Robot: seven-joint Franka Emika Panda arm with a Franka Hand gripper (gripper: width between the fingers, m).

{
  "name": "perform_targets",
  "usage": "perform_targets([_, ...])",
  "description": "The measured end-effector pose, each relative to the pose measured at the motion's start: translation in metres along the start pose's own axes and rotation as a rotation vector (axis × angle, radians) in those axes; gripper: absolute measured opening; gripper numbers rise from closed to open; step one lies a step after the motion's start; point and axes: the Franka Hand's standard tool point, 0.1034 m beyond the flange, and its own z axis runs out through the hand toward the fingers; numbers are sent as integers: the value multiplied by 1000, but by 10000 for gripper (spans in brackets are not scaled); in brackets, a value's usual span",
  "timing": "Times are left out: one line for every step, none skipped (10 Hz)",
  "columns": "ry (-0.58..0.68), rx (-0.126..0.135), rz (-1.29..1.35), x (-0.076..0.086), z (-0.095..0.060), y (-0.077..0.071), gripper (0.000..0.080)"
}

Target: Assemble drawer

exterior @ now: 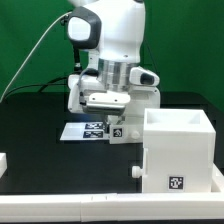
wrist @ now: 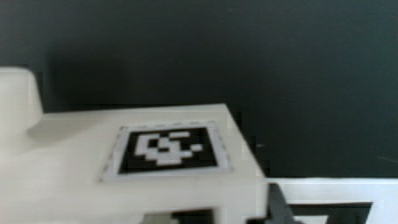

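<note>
Arm (exterior: 112, 45) exterior-only; tagged part (wrist: 169, 150) wrist close-up

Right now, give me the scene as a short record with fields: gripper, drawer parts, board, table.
gripper: low above the table, open or shut cannot be told
drawer box: white, open-topped, exterior view's right, tag on front
small tagged part: white, between marker board and drawer box
marker board: flat, under the gripper
table: black
</note>
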Motion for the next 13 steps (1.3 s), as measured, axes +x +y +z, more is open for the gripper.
perform_targets([1,4,115,2,-1,-8,41])
perform_targets([12,22,207,3,0,-13,41])
perform_targets([7,82,349,-2,-8,-14,41])
perform_targets([-9,181,406,-6,-23,-17,41])
perform_targets([49,262,368,-5,-23,-23,40])
perform_targets([45,309,389,-8,-24,-18,41])
perform_targets([43,340,380,-9,-27,-16,41])
perform_targets([44,408,411,-11,-30,-16,45])
perform_targets([13,498,504,-16,-35,-24,48])
perform_targets([-47,591,586,-23,-38,-31,48])
perform_targets([-46,585,579,-27,-38,-32,49])
perform_targets([-49,578,614,-24,-35,-34,50])
perform_targets([-48,574,606,-26,-37,-34,50])
